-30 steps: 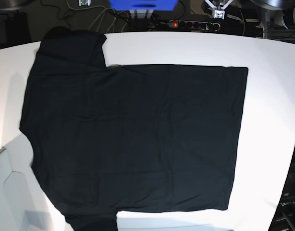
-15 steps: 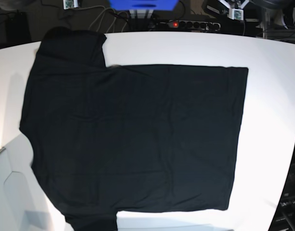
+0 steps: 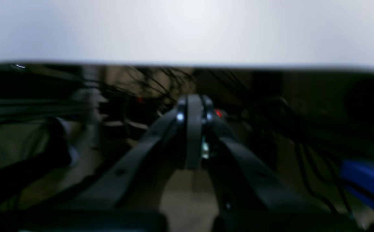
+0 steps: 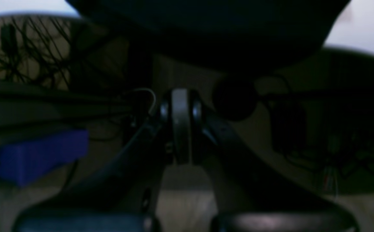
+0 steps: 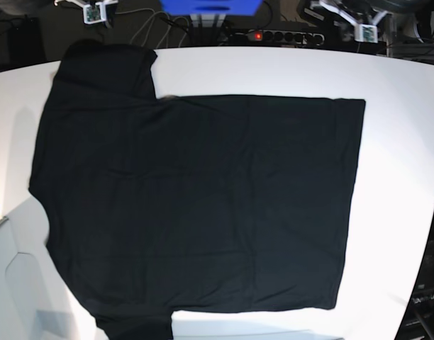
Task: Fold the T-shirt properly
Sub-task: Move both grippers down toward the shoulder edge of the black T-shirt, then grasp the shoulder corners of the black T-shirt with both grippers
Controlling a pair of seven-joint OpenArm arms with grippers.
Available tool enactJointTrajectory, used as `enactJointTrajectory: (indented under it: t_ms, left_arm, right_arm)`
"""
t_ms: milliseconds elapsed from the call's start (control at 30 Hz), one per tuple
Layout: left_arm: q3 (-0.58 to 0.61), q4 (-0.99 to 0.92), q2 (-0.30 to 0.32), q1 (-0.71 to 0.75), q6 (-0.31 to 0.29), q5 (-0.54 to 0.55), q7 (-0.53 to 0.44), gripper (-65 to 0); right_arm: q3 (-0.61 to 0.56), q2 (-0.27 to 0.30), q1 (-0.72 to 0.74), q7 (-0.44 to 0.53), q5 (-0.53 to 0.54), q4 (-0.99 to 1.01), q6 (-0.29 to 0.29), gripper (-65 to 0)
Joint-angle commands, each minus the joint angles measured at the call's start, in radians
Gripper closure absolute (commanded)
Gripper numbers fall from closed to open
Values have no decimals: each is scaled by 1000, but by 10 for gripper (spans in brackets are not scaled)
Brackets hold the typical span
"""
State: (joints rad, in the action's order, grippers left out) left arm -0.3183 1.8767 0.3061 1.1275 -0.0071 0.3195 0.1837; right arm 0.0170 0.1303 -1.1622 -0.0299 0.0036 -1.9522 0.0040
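White surface (image 5: 401,142) carries the T-shirt (image 5: 203,205), spread flat with its plain black side up, sleeves toward the left of the base view. Cables and a power strip (image 5: 274,35) run behind the far edge. My left hand (image 3: 191,109) and right hand (image 4: 180,106) are both clenched, empty, off the surface.

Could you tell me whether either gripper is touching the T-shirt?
No: the T-shirt lies flat on the white table, untouched.
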Motion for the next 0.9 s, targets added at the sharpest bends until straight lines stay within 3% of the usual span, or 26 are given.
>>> enactJointTrajectory:
  t_ms: [0, 200, 533, 767, 867]
  left_arm:
    - [-22, 28, -8, 18, 2, 0, -19, -1]
    - [-101, 88, -34, 12, 0, 0, -17, -5]
    - [-109, 93, -35, -34, 0, 2, -17, -8]
    - [-109, 93, -35, -93, 0, 2, -17, -178]
    - [-109, 90, -35, -125, 0, 2, -14, -223]
  right_arm:
    - [2, 2, -23, 26, -3, -34, 1, 0]
    - [27, 2, -23, 26, -3, -79, 1, 0]
    - [76, -1, 14, 37, -3, -91, 1, 0]
    - [76, -4, 66, 126, -3, -94, 1, 0]
    - [76, -4, 97, 143, -3, -94, 1, 0]
